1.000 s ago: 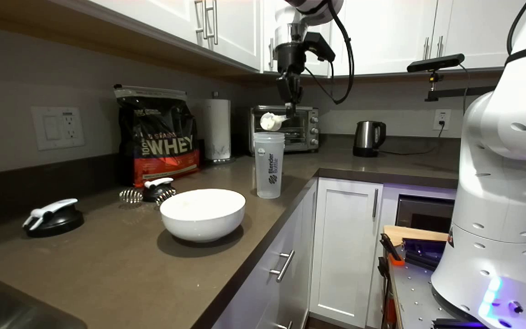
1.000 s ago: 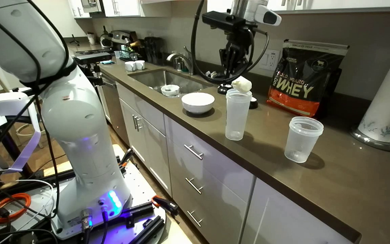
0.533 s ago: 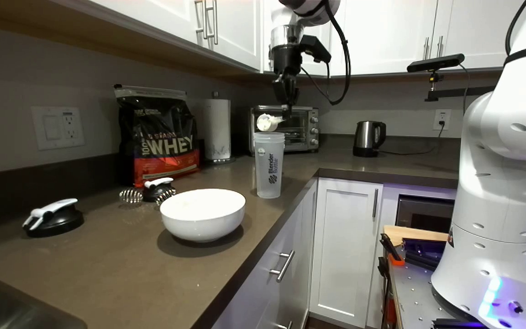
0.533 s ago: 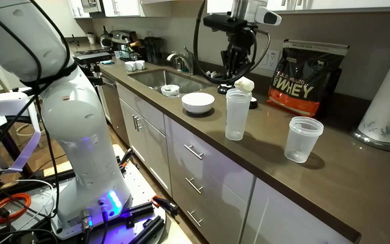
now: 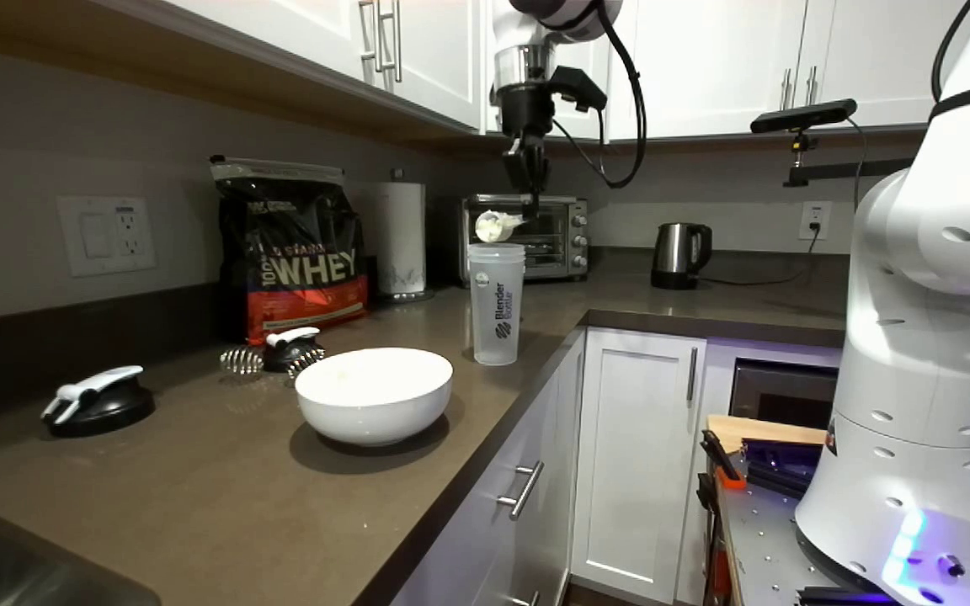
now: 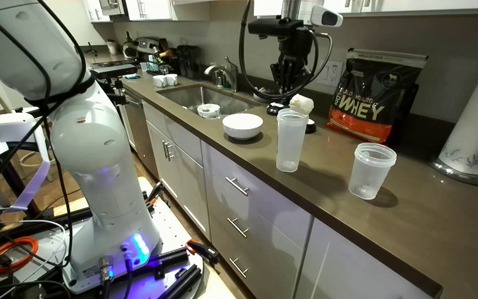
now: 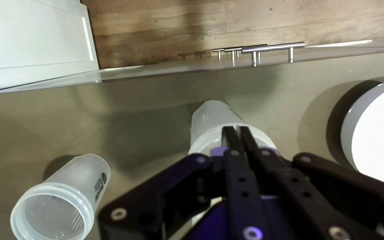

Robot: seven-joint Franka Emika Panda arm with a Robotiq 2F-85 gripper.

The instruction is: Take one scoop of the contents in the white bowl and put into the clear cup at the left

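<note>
The jaws stand narrow, clamped on the handle of the scoop (image 5: pixel 503 227). The scoop is loaded with the contents (image 6: pixel 302 104), a heaped cream mound. I hold it just above the rim of the clear cup (image 5: pixel 485 311); whether the mound is centred over the mouth I cannot tell, since in an exterior view it shows toward one side. In the wrist view, the tips of the jaws overlap the mouth.

The clear cup stands upright near the front edge of the desk (image 5: pixel 266 505). The white bowl (image 5: pixel 371 417) rests near the same edge, apart from the cup; I cannot read the level inside it. A second clear cup (image 6: pixel 371 172) stands upright, farther back from the front edge and nearer the inner corner.

Along the back edge I see the whey bag (image 5: pixel 295 244) and the paper-towel roll (image 5: pixel 401 236). One black lid (image 5: pixel 287 353) lies between the whey bag and the white bowl. Past the inner corner, the steel kettle (image 5: pixel 675 252) stands on the adjoining run of the desk.
</note>
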